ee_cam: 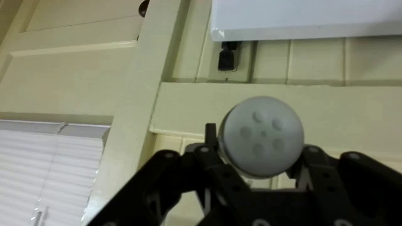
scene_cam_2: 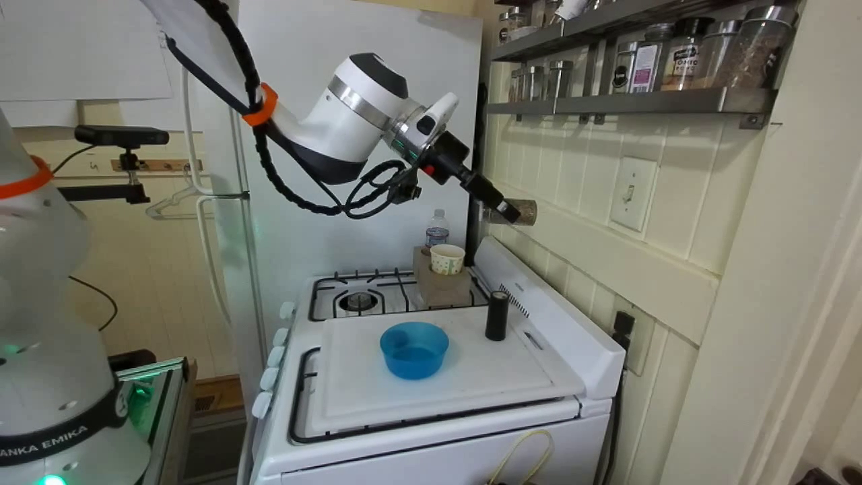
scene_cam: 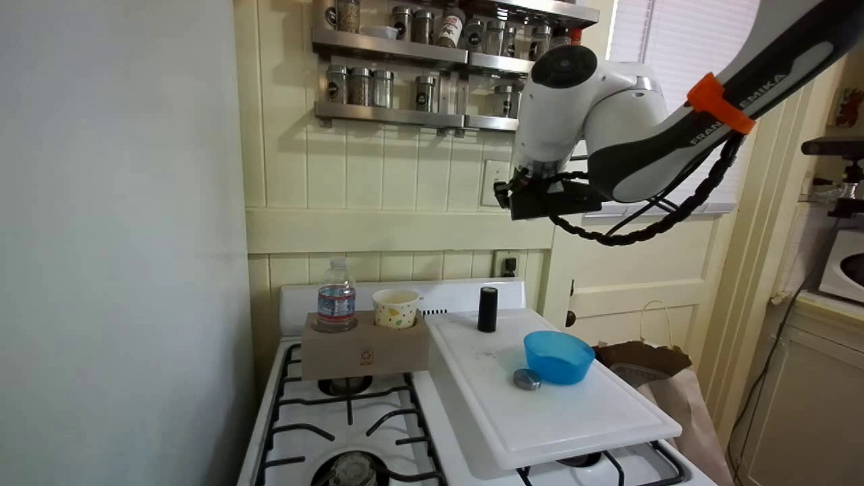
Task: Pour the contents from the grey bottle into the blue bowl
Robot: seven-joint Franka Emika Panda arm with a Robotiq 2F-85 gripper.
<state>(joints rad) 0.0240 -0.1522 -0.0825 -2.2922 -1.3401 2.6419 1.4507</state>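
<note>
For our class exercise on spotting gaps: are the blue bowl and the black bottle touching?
Apart: in both exterior views, a strip of the white board shows plainly between the blue bowl and the black bottle.

1 cup (scene_cam: 396,310), 1 clear bottle (scene_cam: 336,301)

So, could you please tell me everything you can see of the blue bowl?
The blue bowl is round and plain, open-topped, with smooth sides narrowing towards the base, apparently translucent plastic. It stands upright on the white board over the stove; no contents show inside. A small metallic-looking disc lies close beside it; whether they touch is unclear.
</note>
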